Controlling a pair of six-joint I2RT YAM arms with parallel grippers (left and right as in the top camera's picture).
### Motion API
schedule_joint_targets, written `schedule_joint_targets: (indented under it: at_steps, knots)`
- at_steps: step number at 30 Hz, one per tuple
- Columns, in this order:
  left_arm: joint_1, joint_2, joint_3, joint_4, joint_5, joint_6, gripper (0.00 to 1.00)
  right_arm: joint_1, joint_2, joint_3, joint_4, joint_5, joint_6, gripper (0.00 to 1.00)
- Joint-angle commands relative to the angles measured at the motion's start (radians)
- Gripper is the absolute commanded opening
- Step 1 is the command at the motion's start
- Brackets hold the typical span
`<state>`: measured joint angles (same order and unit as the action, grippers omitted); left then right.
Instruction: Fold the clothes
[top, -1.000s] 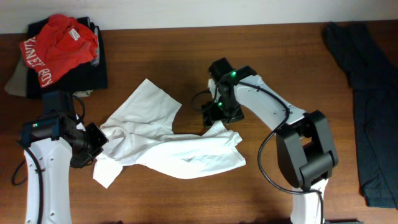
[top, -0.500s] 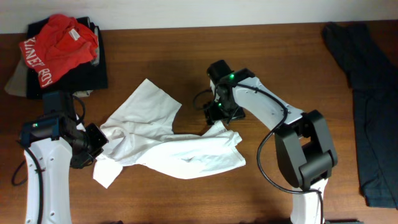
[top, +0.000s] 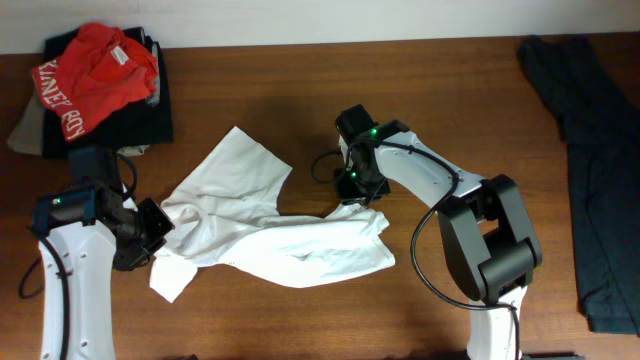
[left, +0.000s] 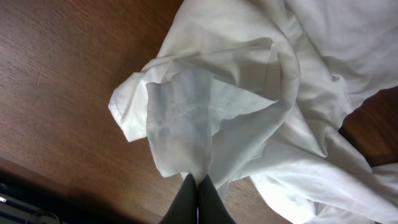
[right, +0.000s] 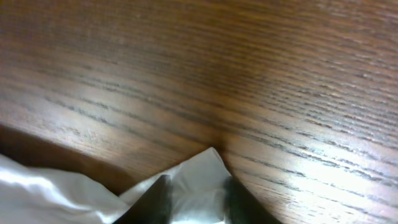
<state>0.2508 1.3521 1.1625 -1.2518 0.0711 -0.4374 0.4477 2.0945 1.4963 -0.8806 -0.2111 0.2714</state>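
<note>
The white T-shirt (top: 270, 235) lies crumpled across the middle of the wooden table, plain side showing. At its left end my left gripper (top: 160, 225) is shut on a bunched fold of the shirt (left: 249, 93); in the left wrist view the two dark fingertips of this gripper (left: 198, 182) press together on the fabric. My right gripper (top: 352, 195) is at the shirt's upper right corner. In the right wrist view that pointed white corner (right: 202, 171) lies between the two dark fingers of the right gripper (right: 199, 196), which stand narrowly apart on either side of it.
A red shirt with white lettering (top: 90, 70) sits on a dark folded pile (top: 150, 115) at the back left. A long dark garment (top: 595, 170) lies along the right edge. Bare brown wood (right: 280, 74) stretches beyond the right gripper.
My right gripper has slid slightly left and down onto the shirt's corner, and its fingers have drawn closer together. The left arm and the shirt have stayed still.
</note>
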Motion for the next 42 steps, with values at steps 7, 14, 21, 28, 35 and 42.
schedule_joint_targets:
  at_steps: [7, 14, 21, 28, 35, 42]
  knots:
    - [0.0, -0.006, -0.004, 0.003, -0.008, 0.005, 0.01, 0.003, 0.004, 0.009, 0.001, 0.085, 0.087, 0.04]
    - [0.0, -0.006, 0.042, 0.005, -0.007, 0.005, 0.01, 0.0, -0.073, 0.102, -0.094, 0.226, 0.112, 0.04]
    - [0.0, -0.016, 0.306, -0.056, -0.007, 0.006, 0.01, -0.065, -0.211, 0.25, -0.233, 0.249, 0.13, 0.04]
    - [0.0, -0.048, 0.502, -0.132, -0.007, 0.007, 0.01, -0.175, -0.4, 0.322, -0.309, 0.251, 0.13, 0.04]
    - [0.0, -0.117, 0.671, -0.171, -0.006, 0.059, 0.01, -0.314, -0.655, 0.364, -0.343, 0.265, 0.139, 0.04]
    - [0.0, -0.178, 0.932, -0.262, 0.047, 0.078, 0.01, -0.359, -0.88, 0.549, -0.427, 0.265, 0.138, 0.04]
